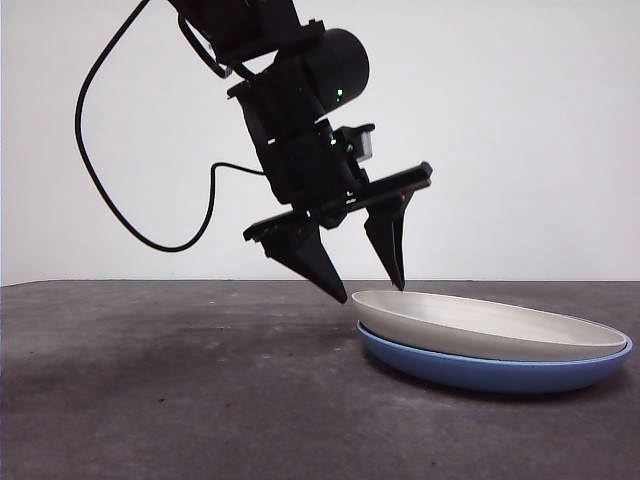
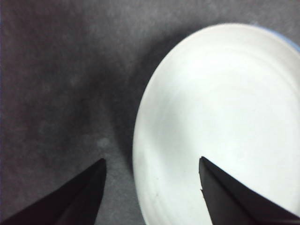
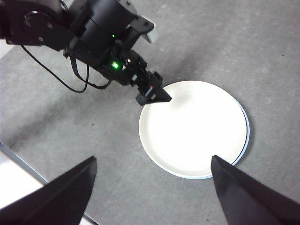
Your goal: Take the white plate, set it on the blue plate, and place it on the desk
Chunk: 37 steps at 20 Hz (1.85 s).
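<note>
The white plate (image 1: 490,325) lies nested in the blue plate (image 1: 480,372) on the desk (image 1: 150,380), at the right of the front view. My left gripper (image 1: 370,292) hangs open just above the white plate's near-left rim. In the left wrist view, one jaw of the left gripper (image 2: 152,159) is over the desk (image 2: 56,84) and the other over the white plate (image 2: 225,122), holding nothing. My right gripper (image 3: 153,158) is open, high above the white plate (image 3: 194,129). Only a thin edge of the blue plate (image 3: 247,136) shows there.
The left arm's black body (image 3: 108,42) and its looping cable (image 1: 100,180) stand left of the plates. The table's edge (image 3: 18,159) shows in the right wrist view. A plain white wall backs the desk.
</note>
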Each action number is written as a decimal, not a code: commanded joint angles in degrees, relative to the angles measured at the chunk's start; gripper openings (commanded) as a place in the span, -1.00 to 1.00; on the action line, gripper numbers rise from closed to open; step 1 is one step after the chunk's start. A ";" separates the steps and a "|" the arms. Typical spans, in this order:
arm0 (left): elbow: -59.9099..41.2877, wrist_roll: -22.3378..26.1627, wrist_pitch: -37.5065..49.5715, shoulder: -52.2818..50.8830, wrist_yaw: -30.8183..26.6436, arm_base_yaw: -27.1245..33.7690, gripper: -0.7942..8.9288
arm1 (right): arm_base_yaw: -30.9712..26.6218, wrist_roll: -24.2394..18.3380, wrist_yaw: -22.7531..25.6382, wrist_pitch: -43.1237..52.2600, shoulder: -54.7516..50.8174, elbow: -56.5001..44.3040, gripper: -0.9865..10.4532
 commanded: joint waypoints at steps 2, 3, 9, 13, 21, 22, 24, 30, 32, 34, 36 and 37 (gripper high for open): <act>1.70 2.10 -0.07 -5.14 -0.09 -0.28 -0.18 | 0.15 0.37 1.22 0.15 0.33 1.05 -0.15; 1.70 2.97 -0.85 -7.17 -0.09 -0.09 -0.18 | 0.15 0.35 2.47 0.15 0.33 1.03 -0.15; 1.70 8.33 -11.52 -21.75 -0.09 2.56 -0.19 | 0.15 0.37 4.37 0.17 0.39 0.85 -0.15; 1.14 9.35 -17.84 -30.77 -0.07 5.03 -0.19 | 0.15 0.37 4.37 0.04 1.09 0.57 -0.15; -16.02 10.23 -18.25 -50.40 10.47 6.14 -0.20 | 0.15 0.44 4.35 -0.74 3.13 0.22 -0.15; -18.18 11.87 -18.60 -52.19 15.32 6.14 -0.20 | 0.15 0.46 4.35 -0.79 3.54 0.15 -0.15; -22.05 12.11 -18.86 -54.86 22.60 6.12 -0.20 | 0.15 0.61 4.15 -0.81 4.17 -0.59 -0.15; -23.91 12.09 -19.06 -56.08 23.04 5.95 -0.20 | 0.15 2.38 4.17 0.20 4.15 -6.97 -0.15; -23.91 12.09 -18.82 -56.08 23.04 5.95 -0.20 | 0.13 4.70 4.26 2.40 4.33 -9.33 -0.15; -23.91 12.09 -18.82 -56.08 23.04 5.95 -0.20 | 0.00 7.43 5.35 4.96 5.25 -11.74 -0.15; -23.91 12.09 -18.84 -56.08 23.04 5.95 -0.20 | -0.02 9.20 8.13 7.74 6.91 -14.01 -0.15; -23.91 12.09 -18.88 -56.08 23.04 5.95 -0.20 | -0.02 9.94 9.18 9.46 8.11 -15.23 -0.15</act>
